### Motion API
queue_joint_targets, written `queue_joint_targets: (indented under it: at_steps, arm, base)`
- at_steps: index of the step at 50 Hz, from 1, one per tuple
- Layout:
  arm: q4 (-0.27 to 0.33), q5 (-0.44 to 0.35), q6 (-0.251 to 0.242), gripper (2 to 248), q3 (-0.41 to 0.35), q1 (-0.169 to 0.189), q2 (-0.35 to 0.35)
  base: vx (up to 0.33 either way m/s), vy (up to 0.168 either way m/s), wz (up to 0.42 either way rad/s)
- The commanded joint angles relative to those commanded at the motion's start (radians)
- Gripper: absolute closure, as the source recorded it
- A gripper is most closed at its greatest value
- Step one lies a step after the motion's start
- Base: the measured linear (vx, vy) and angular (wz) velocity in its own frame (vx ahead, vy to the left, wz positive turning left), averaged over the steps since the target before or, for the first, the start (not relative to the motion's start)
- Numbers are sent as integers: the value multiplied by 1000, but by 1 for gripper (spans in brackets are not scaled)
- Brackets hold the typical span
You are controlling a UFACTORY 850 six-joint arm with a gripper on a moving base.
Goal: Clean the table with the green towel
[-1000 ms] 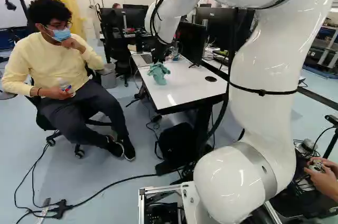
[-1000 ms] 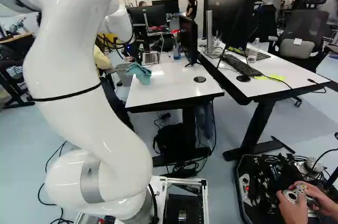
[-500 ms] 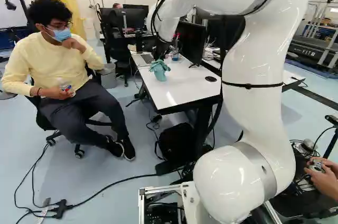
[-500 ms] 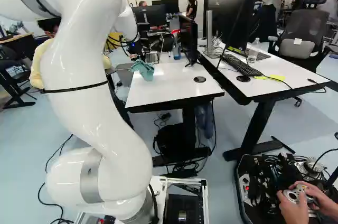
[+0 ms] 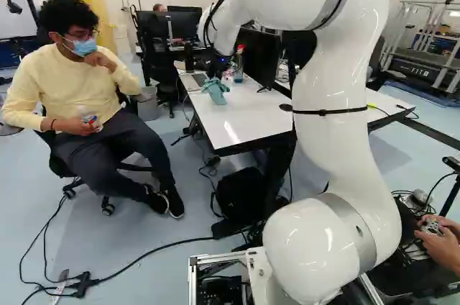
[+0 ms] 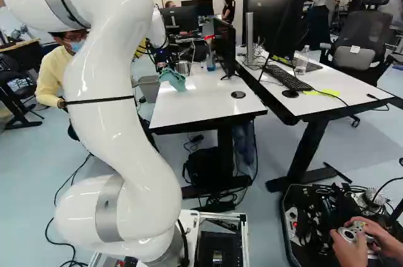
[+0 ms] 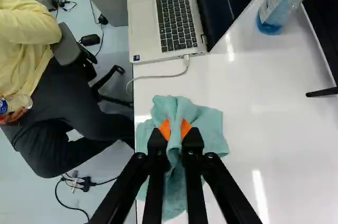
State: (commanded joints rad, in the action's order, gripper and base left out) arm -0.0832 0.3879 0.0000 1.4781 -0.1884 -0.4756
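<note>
Left base view, clock from the towel, left to right. Grey bin (image 5: 146, 106) at 9, on the floor beside the surface (image 5: 241, 124). Open laptop (image 5: 192, 82) at 10, cable (image 7: 158, 77) plugged into its side. Green towel (image 5: 216, 90) itself: bunched at the center, over the white surface near the edge on the bin side; contact below, can't tell. Pincer (image 5: 216, 72) at 12, pointing down, clenched on the towel, folds pinched between orange pads (image 7: 164, 128). Bottle with blue liquid (image 5: 238, 67) between 1 and 2, monitor (image 5: 260, 52) just past it. Black disc (image 5: 286, 107) between 3 and 4, set in the surface.
</note>
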Motion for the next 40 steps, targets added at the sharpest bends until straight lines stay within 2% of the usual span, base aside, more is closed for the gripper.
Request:
queue_joint_targets:
  at_steps: [18,40]
  arm:
    - [0,0,0,209,16,-2,-20]
    - [-5,-40,0,209,42,0,-80]
  base:
    - [0,0,0]
    - [0,0,0]
